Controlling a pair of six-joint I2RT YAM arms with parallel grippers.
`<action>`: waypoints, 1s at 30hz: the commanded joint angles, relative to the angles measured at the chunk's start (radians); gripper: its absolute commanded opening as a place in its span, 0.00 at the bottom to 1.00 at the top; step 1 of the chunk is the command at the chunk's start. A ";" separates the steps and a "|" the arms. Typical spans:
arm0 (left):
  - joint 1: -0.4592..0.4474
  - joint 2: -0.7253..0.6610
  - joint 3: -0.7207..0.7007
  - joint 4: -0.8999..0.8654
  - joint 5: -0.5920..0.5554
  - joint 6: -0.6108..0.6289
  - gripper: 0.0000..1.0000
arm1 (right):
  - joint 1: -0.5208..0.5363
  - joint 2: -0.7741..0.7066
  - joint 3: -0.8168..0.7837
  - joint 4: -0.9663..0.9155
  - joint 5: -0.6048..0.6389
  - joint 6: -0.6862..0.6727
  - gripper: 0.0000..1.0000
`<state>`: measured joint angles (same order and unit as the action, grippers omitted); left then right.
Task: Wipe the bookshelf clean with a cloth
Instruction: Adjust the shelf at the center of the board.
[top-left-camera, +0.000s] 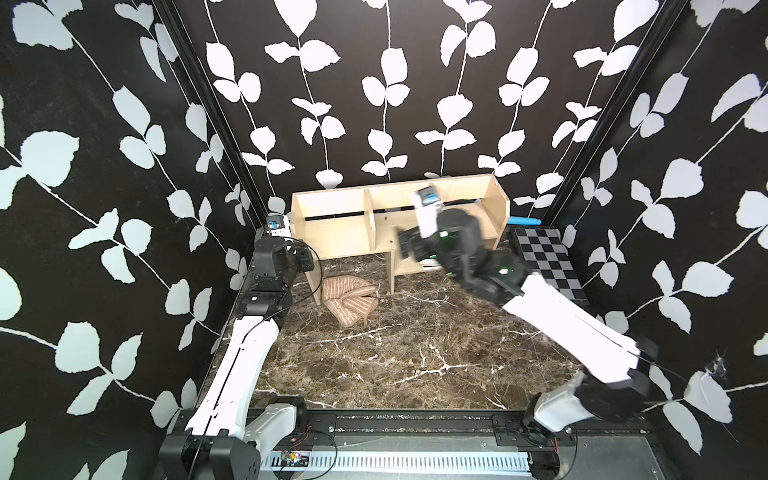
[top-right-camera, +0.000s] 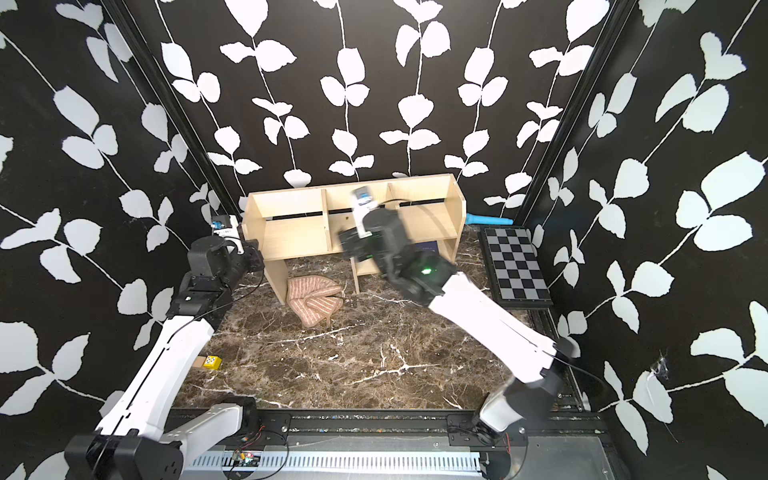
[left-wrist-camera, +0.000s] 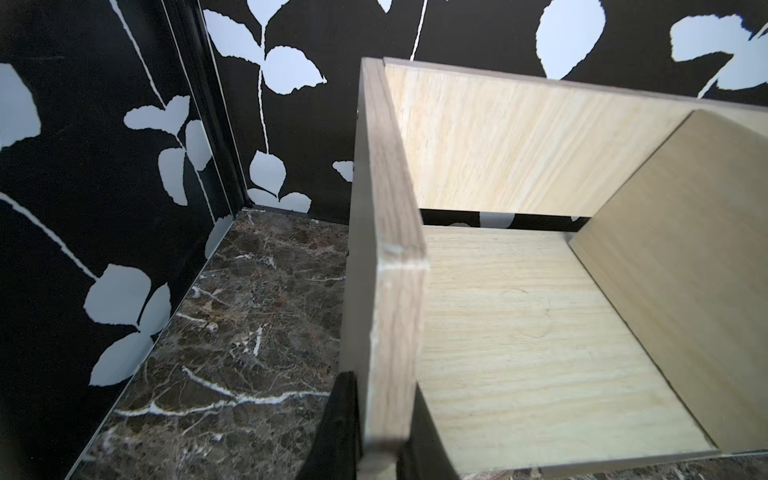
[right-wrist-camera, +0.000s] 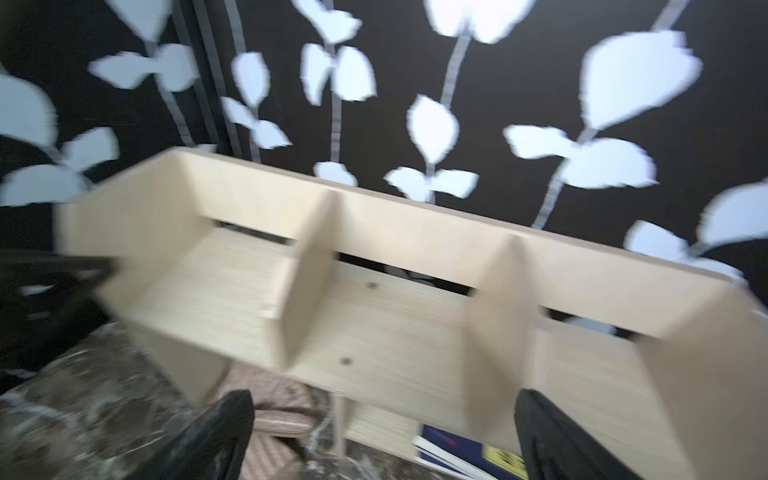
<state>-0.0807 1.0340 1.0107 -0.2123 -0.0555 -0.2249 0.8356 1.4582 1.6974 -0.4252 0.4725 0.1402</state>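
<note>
The light-wood bookshelf (top-left-camera: 332, 208) (top-right-camera: 291, 203) stands at the back of the marble table, with three upper compartments. My left gripper (top-left-camera: 308, 258) (top-right-camera: 254, 259) (left-wrist-camera: 382, 386) is shut on the bookshelf's left end panel (left-wrist-camera: 390, 232), one finger on each face. The striped pinkish-brown cloth (top-left-camera: 349, 299) (top-right-camera: 313, 301) (right-wrist-camera: 278, 407) lies crumpled on the table under the shelf's left part; no gripper touches it. My right gripper (top-left-camera: 409, 245) (top-right-camera: 353, 245) (right-wrist-camera: 384, 399) hovers open in front of the middle compartment, holding nothing, blurred by motion.
A black-and-grey chequered board (top-left-camera: 548, 262) (top-right-camera: 517, 266) lies at the right wall. A dark blue book (right-wrist-camera: 453, 449) (top-right-camera: 430, 246) lies on the small lower shelf. A blue object (top-left-camera: 525, 220) sits behind the shelf's right end, and a small yellow block (top-right-camera: 212, 362) near the left arm.
</note>
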 joint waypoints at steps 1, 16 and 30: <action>0.004 -0.048 0.027 -0.014 0.099 -0.147 0.19 | -0.146 -0.109 -0.077 0.000 0.091 0.025 1.00; 0.003 -0.018 -0.007 -0.002 0.080 -0.126 0.23 | -0.629 0.129 0.031 -0.016 -0.375 0.066 0.83; 0.004 0.086 0.039 0.018 0.065 -0.129 0.00 | -0.611 0.117 -0.102 0.046 -0.377 0.027 0.00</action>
<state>-0.0578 1.1194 1.0405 -0.1486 -0.0818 -0.2646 0.1841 1.6535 1.6535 -0.4088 0.0154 0.0917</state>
